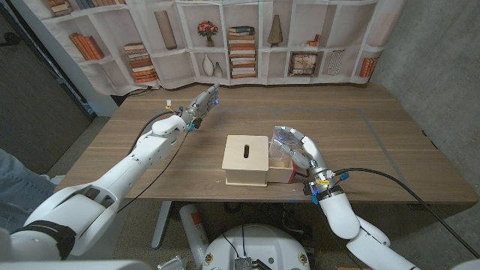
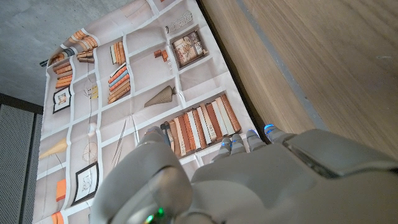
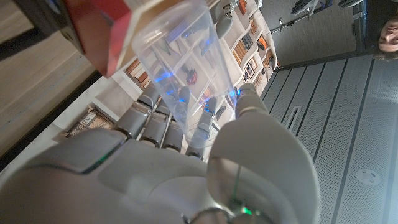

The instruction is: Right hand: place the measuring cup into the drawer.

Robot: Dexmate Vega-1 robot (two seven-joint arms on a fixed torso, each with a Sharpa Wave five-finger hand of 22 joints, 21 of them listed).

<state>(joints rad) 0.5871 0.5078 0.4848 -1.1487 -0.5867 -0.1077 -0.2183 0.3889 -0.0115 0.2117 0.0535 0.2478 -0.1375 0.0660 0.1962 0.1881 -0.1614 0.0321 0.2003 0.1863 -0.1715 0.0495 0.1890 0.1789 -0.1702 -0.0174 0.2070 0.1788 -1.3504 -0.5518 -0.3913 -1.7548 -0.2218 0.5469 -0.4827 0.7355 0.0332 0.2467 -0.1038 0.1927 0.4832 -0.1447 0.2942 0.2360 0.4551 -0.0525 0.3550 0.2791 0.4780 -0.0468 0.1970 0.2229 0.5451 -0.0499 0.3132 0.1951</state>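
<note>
A clear plastic measuring cup (image 1: 283, 137) is gripped by my right hand (image 1: 304, 159) between thumb and fingers. It hangs just over the open red drawer (image 1: 282, 175), which sticks out of the right side of a pale wooden box (image 1: 246, 157) at the table's middle front. In the right wrist view the cup (image 3: 180, 56) points away from my right hand (image 3: 186, 168), with its rim next to the drawer's red wall (image 3: 99, 31). My left hand (image 1: 201, 103) is stretched out far back on the left with straight fingers and holds nothing; the left wrist view shows the back of my left hand (image 2: 249, 180).
The box has a dark slot (image 1: 245, 151) in its top. A bookshelf-print backdrop (image 1: 240, 37) hangs behind the table's far edge. Bare wood (image 1: 375, 142) lies right of the drawer. A person's face (image 3: 388, 34) shows at the right wrist view's edge.
</note>
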